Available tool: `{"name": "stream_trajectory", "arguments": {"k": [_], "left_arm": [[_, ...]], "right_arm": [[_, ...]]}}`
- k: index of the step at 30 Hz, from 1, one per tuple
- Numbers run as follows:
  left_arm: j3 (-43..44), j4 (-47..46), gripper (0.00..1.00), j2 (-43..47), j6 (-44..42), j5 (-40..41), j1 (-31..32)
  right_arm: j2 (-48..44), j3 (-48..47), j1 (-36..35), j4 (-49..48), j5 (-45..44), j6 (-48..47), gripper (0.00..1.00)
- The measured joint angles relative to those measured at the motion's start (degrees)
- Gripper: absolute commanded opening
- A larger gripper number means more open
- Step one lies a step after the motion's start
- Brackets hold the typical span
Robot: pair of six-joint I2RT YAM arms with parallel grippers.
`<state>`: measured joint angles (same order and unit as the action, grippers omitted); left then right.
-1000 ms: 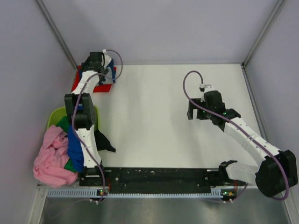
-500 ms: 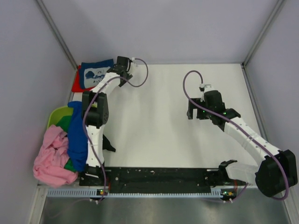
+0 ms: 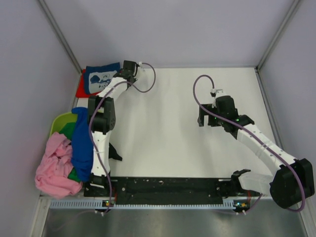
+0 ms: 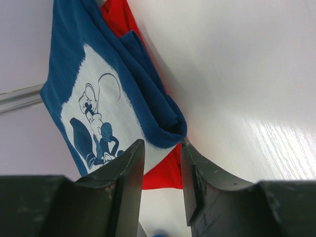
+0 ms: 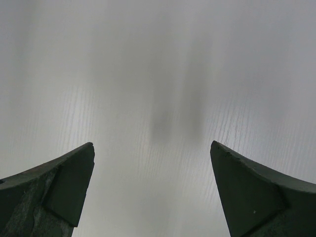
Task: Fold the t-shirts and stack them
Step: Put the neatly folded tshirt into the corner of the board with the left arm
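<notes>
Basket, top view: lime green basket [image 3: 58, 122] at the table's left edge holds a green tee [image 3: 67, 129]; royal blue tee [image 3: 81, 143] drapes over its rim; pink tee [image 3: 53, 168] is heaped against it at the near-left corner.
Stack, top view: folded navy tee [image 3: 101, 78], mouse print up, lies on the red tee [image 3: 80, 88] in the far-left corner.
Change, top view: a second ago the left gripper [image 3: 126, 69] covered the stack; now it sits just beside its right edge, print exposed. Right gripper [image 3: 206, 121] is unmoved.
Room, top view: table [image 3: 158, 148] is bare from stack to right edge; walls close three sides.
Left wrist: fingers [image 4: 126, 168] are drawn near, with a narrow gap and nothing between; the navy fold lies just beyond.
Right wrist: fingers [image 5: 64, 182] are spread wide over bare table.
</notes>
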<state>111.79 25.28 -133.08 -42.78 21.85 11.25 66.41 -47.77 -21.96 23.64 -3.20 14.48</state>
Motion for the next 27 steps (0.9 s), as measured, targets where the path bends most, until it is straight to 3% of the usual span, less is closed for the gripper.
{"name": "stream_trajectory", "arguments": {"k": [7, 15, 17, 22, 27], "left_arm": [[1.57, -1.11, 0.54, -0.85, -0.81, -1.42, -0.76], [2.58, -0.2, 0.49, -3.5, -1.07, -2.23, -1.03], [2.58, 0.46, 0.4, -4.02, -1.14, -2.58, -1.03], [2.58, 0.83, 0.0, -4.31, -1.62, -2.45, -1.03], [2.58, 0.66, 0.0, -4.28, -2.69, -1.49, -1.11]], "right_arm": [[0.0, 0.0, 0.0, 0.04, -0.02, -0.44, 0.99], [0.0, 0.0, 0.0, 0.07, -0.17, -0.5, 0.99], [0.0, 0.0, 0.0, 0.09, -0.22, -0.55, 0.99], [0.0, 0.0, 0.0, 0.07, -0.22, -0.57, 0.99], [0.0, 0.0, 0.0, 0.09, -0.31, -0.61, 0.99]]}}
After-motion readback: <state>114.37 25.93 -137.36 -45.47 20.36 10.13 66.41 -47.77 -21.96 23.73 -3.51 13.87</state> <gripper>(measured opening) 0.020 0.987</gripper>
